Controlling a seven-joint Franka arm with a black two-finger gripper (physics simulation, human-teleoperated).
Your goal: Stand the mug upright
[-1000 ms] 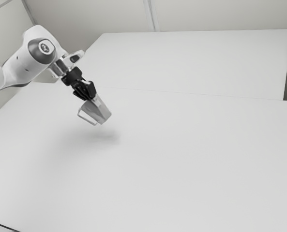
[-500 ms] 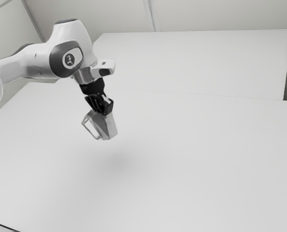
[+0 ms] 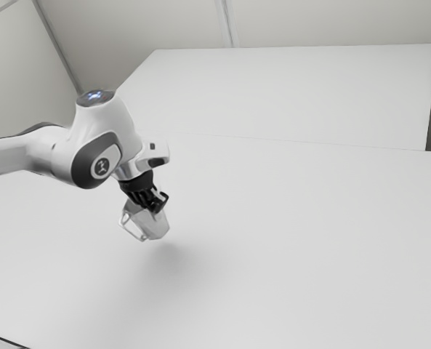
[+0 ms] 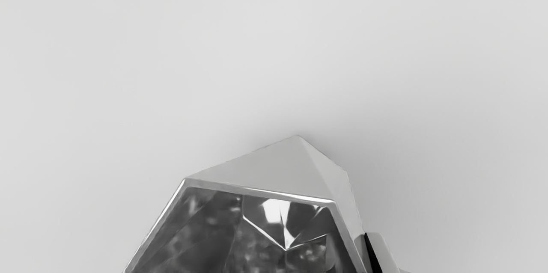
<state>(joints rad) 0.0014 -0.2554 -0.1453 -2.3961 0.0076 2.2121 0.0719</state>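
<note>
- Nearest our hand camera: the mug (image 4: 257, 168), its mouth turned toward our gripper (image 3: 157, 209); angular rim bright as polished metal.
- Inside, dark mirror-like walls, creased, with white glints; outside, flat pale-grey facets meeting at sharp edges.
- Our fingers are closed on the mug's wall; we see one finger (image 4: 383, 253) against its outer face.
- Exterior view: we hold the mug tilted, in the air above the white table (image 3: 309, 254); angular open handle (image 3: 121, 219) toward the exterior view's left.
- Beneath, on the tabletop, we note a soft shadow (image 3: 168, 254), nearer the table's edge at the exterior view's left than its far right corner.
- Farthest: a second white surface (image 3: 288, 94) past the table's far edge, then pale walls (image 3: 331, 22).
</note>
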